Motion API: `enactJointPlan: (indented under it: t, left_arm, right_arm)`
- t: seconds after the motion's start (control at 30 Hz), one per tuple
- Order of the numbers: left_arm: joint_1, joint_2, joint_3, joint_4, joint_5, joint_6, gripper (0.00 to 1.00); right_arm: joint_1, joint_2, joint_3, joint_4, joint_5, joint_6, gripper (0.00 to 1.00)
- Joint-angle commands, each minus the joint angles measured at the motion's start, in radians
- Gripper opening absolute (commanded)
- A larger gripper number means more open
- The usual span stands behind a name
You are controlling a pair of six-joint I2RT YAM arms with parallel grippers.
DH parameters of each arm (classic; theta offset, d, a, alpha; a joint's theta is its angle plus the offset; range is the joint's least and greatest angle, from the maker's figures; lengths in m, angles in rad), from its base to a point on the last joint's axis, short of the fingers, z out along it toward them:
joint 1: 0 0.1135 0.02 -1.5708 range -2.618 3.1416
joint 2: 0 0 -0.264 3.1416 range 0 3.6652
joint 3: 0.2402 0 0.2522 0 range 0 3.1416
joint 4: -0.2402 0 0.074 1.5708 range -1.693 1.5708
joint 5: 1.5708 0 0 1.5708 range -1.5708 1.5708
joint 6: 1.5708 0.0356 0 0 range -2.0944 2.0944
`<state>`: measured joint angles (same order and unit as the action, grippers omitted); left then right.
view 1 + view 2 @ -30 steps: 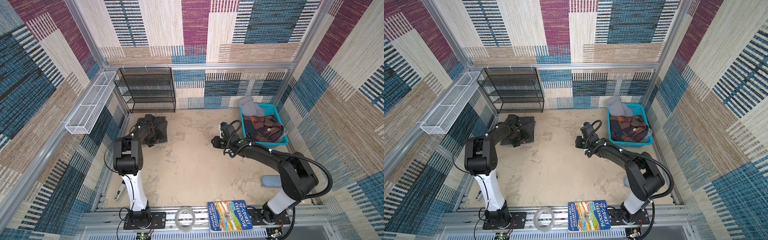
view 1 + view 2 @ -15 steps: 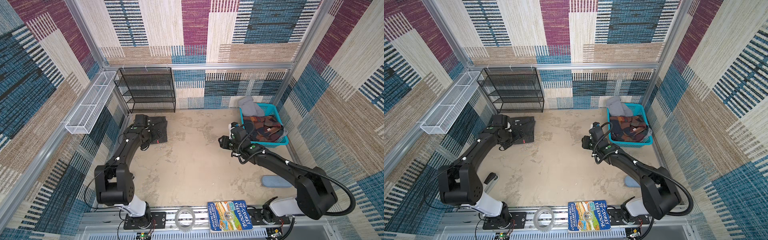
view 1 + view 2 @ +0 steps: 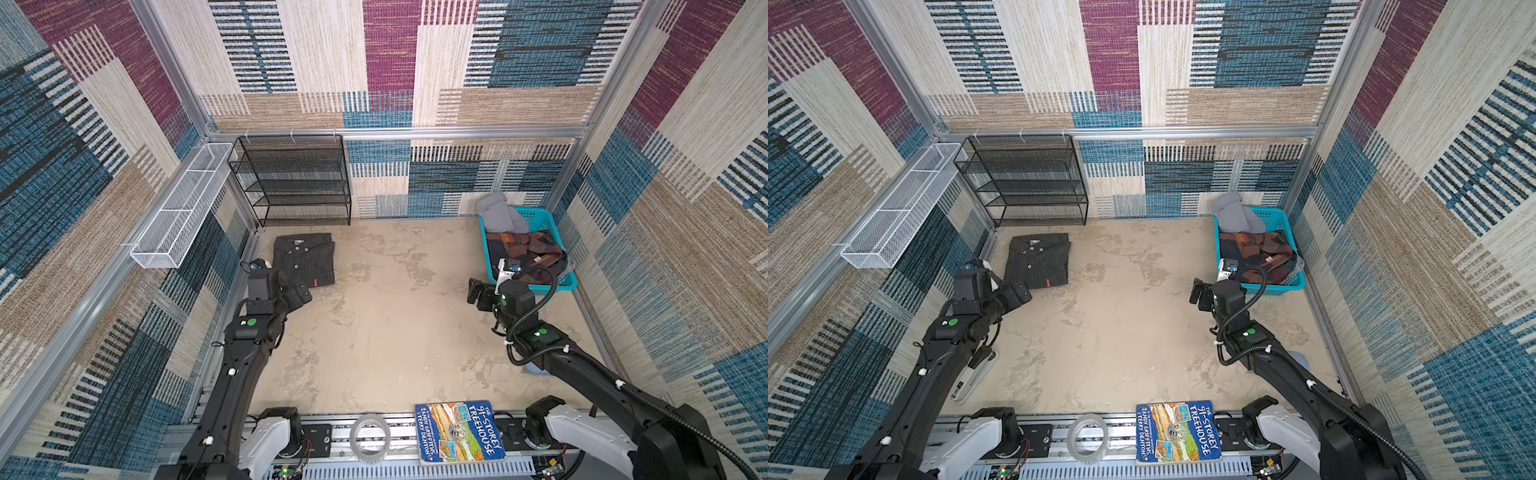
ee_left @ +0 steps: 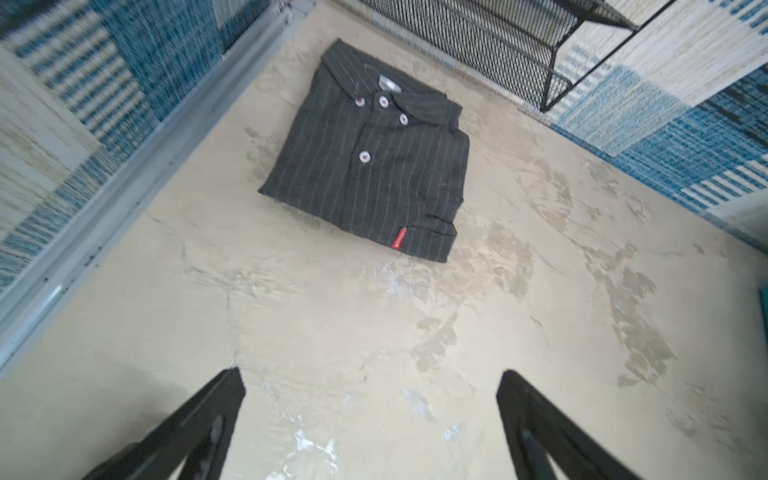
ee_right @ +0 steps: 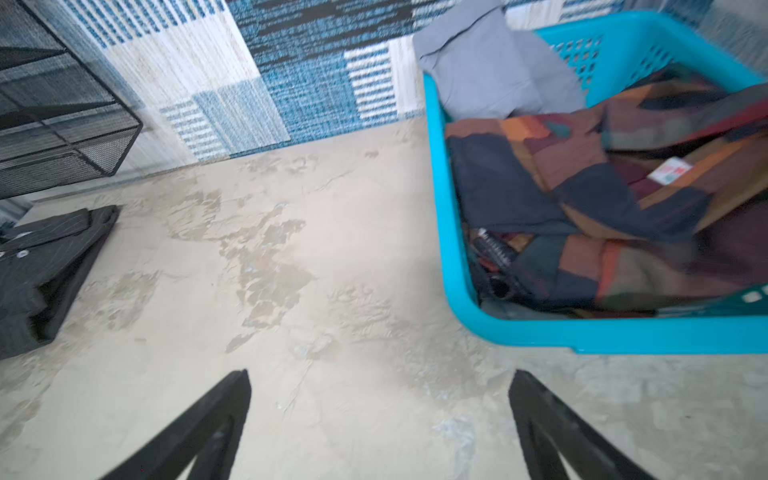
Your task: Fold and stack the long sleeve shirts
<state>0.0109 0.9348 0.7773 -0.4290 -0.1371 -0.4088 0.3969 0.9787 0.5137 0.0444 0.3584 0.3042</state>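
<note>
Left fingers (image 4: 199,419) spread wide and empty, on the far side of the shirt (image 3: 305,259) from the rack (image 3: 295,183). The shirt lies folded square on the counter (image 3: 395,332) just before the rack: charcoal, pale pinstripes, collar rackward, buttoned front up. Right fingers (image 5: 548,424) spread wide and empty, well right of the rack.

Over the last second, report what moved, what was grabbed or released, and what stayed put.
The left gripper drew back off the folded charcoal-grey pinstriped cloth shirt toward the robot's base and now hangs open and empty. The right gripper swung from mid-table toward the turquoise plastic basket of clothes, also open and empty. Nothing was picked up. Shirt and basket stayed put.
</note>
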Motion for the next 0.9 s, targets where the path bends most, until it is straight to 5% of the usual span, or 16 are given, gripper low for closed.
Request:
enactJointPlan:
  t: [0.0,0.17,0.47,0.87]
  left_arm:
    - [0.001,-0.072,-0.096,0.163,-0.094,0.089,0.99]
    - [0.001,-0.092,-0.232,0.315,-0.193,0.123,0.99]
    - [0.0,0.117,-0.307,0.598,-0.211,0.162,0.99]
    - [0.0,0.346,-0.376,0.954,-0.063,0.307,0.99]
  right_arm:
    - [-0.002,-0.06,-0.064,0.134,0.12,-0.108,1.0]
    - [-0.009,-0.154,-0.182,0.227,0.195,-0.189,1.0]
    - [-0.043,-0.307,-0.348,0.34,0.249,-0.248,1.0]
    - [-0.094,-0.27,-0.411,0.436,0.206,-0.299,1.0]
